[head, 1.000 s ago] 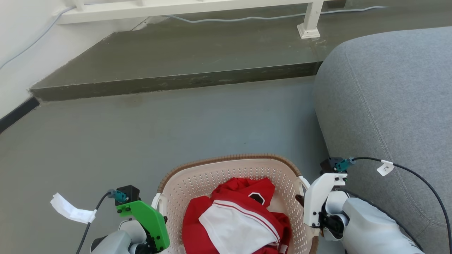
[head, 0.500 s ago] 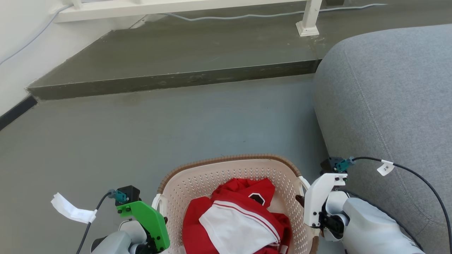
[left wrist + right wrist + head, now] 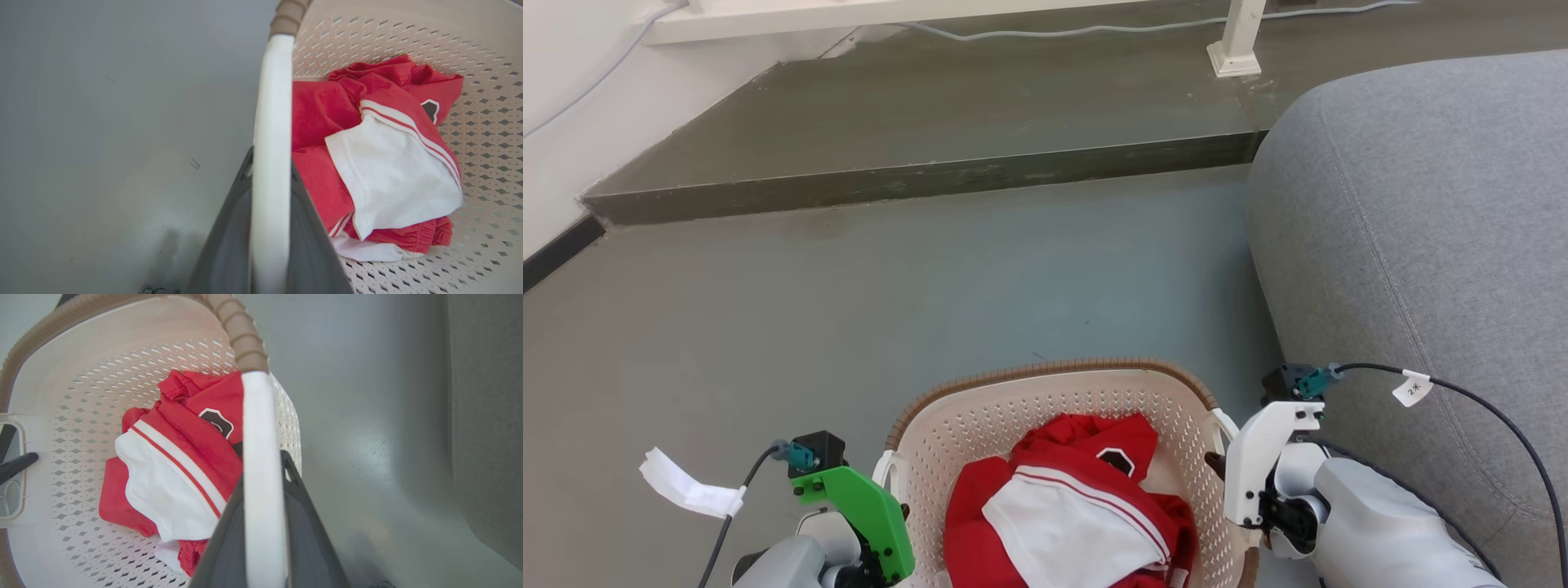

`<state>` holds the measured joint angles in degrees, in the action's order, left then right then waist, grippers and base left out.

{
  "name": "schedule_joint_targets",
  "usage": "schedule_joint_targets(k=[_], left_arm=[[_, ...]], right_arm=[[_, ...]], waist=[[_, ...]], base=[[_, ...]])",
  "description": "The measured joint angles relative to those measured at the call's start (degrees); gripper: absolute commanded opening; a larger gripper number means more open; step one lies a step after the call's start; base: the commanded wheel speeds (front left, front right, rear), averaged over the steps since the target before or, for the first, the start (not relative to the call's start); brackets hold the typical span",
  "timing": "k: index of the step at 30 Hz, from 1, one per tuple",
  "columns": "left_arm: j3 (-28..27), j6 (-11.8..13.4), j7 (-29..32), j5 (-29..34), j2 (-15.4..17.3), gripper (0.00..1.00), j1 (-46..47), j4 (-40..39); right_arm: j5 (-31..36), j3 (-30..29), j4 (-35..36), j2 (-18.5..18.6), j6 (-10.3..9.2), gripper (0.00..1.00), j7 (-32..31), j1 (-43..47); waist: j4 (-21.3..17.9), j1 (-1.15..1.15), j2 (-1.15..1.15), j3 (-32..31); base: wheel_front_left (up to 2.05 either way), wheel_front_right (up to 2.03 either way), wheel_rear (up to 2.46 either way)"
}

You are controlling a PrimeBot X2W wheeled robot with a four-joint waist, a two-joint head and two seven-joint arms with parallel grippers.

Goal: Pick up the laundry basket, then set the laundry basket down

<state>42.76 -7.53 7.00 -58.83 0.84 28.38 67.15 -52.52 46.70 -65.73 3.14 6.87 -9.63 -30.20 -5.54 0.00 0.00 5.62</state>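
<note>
The laundry basket (image 3: pixel 1045 367) is gripped on both sides, so the picking up is judged to be under way. The jaws of the left gripper (image 3: pixel 269 161) are pressed narrow around the left handle (image 3: pixel 271 102), with one dark finger on each side of it. The jaws of the right gripper (image 3: pixel 263 457) are pressed the same way around the right handle (image 3: pixel 257 416). The basket is seen right in front of the robot, between its two arms, over the grey floor (image 3: pixel 931 286) and just beside the grey sofa (image 3: pixel 1421 204). Whether its bottom is off the floor cannot be told, as the bottom is hidden. If it is not, the lift is left to be done. The setting down is judged to be left in any case, since both handles are held.

One basket is counted. Two white handles are counted, one on each side. Two grippers are counted, each with two dark fingers. One heap of red and white clothes (image 3: pixel 1078 498) is seen inside the basket; the number of pieces in it cannot be told. One sofa is counted.
</note>
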Motion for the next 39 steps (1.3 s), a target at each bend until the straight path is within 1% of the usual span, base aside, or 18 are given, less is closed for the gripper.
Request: schedule_joint_targets(k=[7,16,21,39], left_arm=[[0.01,0.0,-0.08,-0.33,0.0,0.0,0.68,0.38],[0.01,0.0,-1.37,-0.34,0.04,0.0,3.33,0.51],[0.01,0.0,-2.15,-0.32,0.14,0.0,4.65,0.41],[-0.09,-0.01,-9.38,0.54,0.91,0.0,10.89,-0.9]], right_arm=[[-0.1,0.38,-0.01,0.0,0.0,0.0,0.13,-0.71],[-0.44,0.56,0.05,0.11,0.01,0.0,2.1,-2.77],[-0.44,0.59,0.04,0.13,0.0,0.0,3.26,-4.24],[-0.08,0.6,0.53,0.52,0.01,0.0,10.61,-10.52]], waist=[[-0.11,0.0,0.0,0.69],[-0.31,0.0,0.0,3.59],[-0.39,0.0,0.0,6.08],[-0.35,0.0,0.0,17.32]], base=[[0.0,0.0,0.0],[0.0,0.0,0.0],[0.0,0.0,0.0],[0.0,0.0,0.0]])
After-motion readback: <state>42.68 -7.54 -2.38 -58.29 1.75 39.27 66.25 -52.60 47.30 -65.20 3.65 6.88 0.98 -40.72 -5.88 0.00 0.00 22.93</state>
